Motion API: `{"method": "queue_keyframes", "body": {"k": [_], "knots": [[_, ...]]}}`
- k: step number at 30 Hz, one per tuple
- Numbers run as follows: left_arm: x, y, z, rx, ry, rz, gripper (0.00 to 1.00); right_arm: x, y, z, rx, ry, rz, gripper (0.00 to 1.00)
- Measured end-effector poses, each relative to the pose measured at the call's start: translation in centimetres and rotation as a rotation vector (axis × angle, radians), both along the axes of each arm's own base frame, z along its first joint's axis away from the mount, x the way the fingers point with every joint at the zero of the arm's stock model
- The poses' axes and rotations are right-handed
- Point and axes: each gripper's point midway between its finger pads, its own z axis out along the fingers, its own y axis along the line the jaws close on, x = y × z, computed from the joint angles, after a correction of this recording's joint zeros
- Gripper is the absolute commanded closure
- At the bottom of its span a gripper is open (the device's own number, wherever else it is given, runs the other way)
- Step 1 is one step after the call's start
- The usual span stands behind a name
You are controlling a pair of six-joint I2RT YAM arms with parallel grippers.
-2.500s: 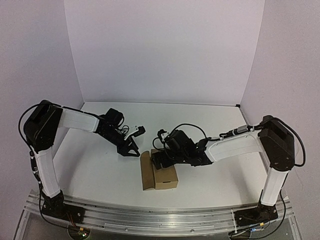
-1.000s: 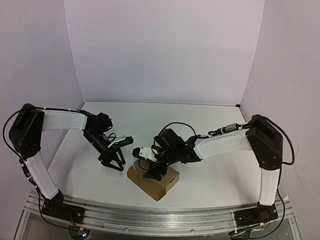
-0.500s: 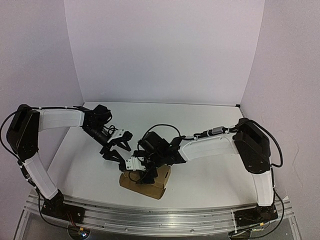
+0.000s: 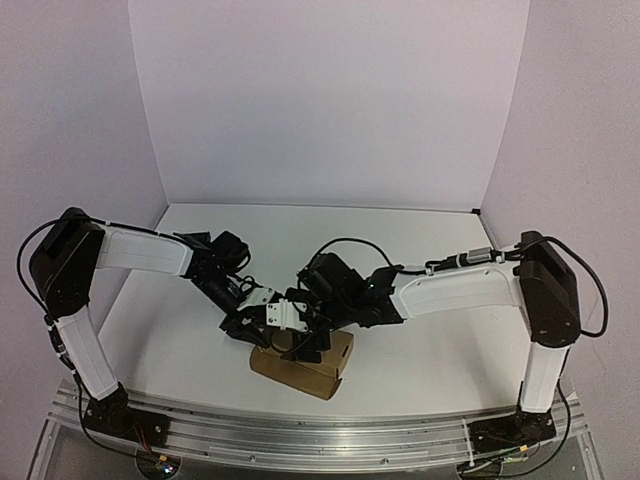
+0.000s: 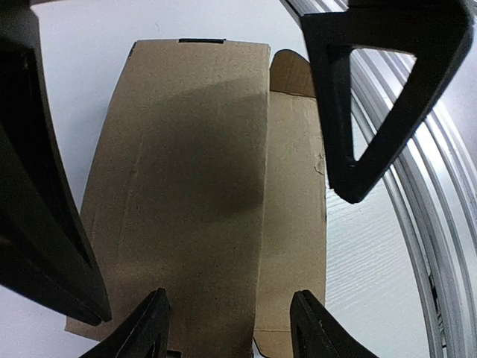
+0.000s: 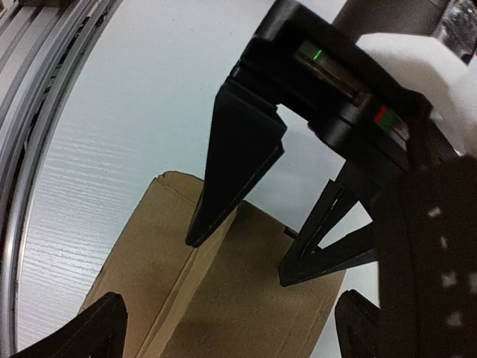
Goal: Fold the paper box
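The paper box [image 4: 312, 373] is a small brown cardboard box lying on the white table near the front edge, with a seam along its top face [image 5: 186, 186] [image 6: 246, 313]. My left gripper [image 4: 250, 323] [image 5: 235, 328] is open and its fingertips [image 6: 200, 233] come down on the top of the box, close to the seam. My right gripper [image 4: 300, 345] [image 6: 231, 332] stands wide open from the other side. Its fingers [image 5: 358, 149] are over the top of the box. Whether they touch it I cannot tell.
An aluminium rail [image 4: 300, 432] [image 5: 440, 224] [image 6: 37, 112] runs along the table's near edge just in front of the box. White walls close the back and both sides. Bare table [image 4: 400, 250] lies behind the arms.
The left gripper has come in from the left onto the top of the box. The right arm has drawn back a little to the right, and the box has turned slightly.
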Motion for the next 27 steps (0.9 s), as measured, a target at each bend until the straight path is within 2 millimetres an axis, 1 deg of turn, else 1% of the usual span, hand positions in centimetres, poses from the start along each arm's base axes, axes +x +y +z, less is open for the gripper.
{"method": "queue_keyframes", "body": {"k": [2, 3, 7, 10, 12, 13, 14, 15, 17, 19, 22, 23, 25, 27], "knots": [[0.2, 0.0, 0.0, -0.003, -0.017, 0.007, 0.44, 0.0, -0.8, 0.2, 0.005, 0.016, -0.047, 0.02], [0.3, 0.0, -0.1, -0.003, -0.024, 0.009, 0.44, -0.1, -1.5, 0.4, 0.008, 0.03, -0.084, 0.02], [0.2, 0.1, -0.1, -0.002, -0.042, 0.018, 0.45, -0.7, -5.6, 1.7, 0.035, 0.098, -0.261, 0.02], [0.3, 0.2, 0.0, 0.008, -0.041, 0.034, 0.48, -1.0, -9.5, 3.7, 0.121, 0.197, -0.49, 0.02], [0.3, 0.3, 0.0, 0.015, -0.038, 0.048, 0.49, -0.9, -11.8, 4.8, 0.208, 0.304, -0.665, 0.06], [0.3, 0.4, -0.1, 0.018, -0.039, 0.054, 0.5, -0.7, -12.9, 4.9, 0.249, 0.365, -0.751, 0.08], [0.3, 0.5, -0.1, 0.021, -0.04, 0.061, 0.51, -0.5, -13.8, 4.8, 0.287, 0.434, -0.839, 0.1], [0.3, 0.6, -0.1, 0.026, -0.042, 0.069, 0.52, -0.3, -14.5, 4.3, 0.317, 0.51, -0.929, 0.11], [0.2, 1.0, -0.1, 0.034, -0.052, 0.085, 0.53, -0.3, -15.7, 2.1, 0.328, 0.644, -1.091, 0.12], [0.2, 1.4, -0.1, 0.044, -0.059, 0.103, 0.54, -0.7, -16.0, -0.8, 0.296, 0.756, -1.212, 0.13], [-0.1, 1.9, -0.2, 0.06, -0.057, 0.129, 0.54, -1.2, -15.2, -4.4, 0.234, 0.873, -1.315, 0.17], [-0.2, 2.0, -0.2, 0.061, -0.054, 0.134, 0.54, -1.2, -14.8, -5.2, 0.218, 0.898, -1.338, 0.18], [-0.4, 2.3, -0.3, 0.069, -0.052, 0.149, 0.54, -0.9, -13.8, -5.8, 0.21, 0.937, -1.364, 0.2], [-0.2, 2.7, -0.2, 0.078, -0.056, 0.173, 0.54, -0.4, -12.5, -5.5, 0.222, 0.976, -1.369, 0.24]]}}
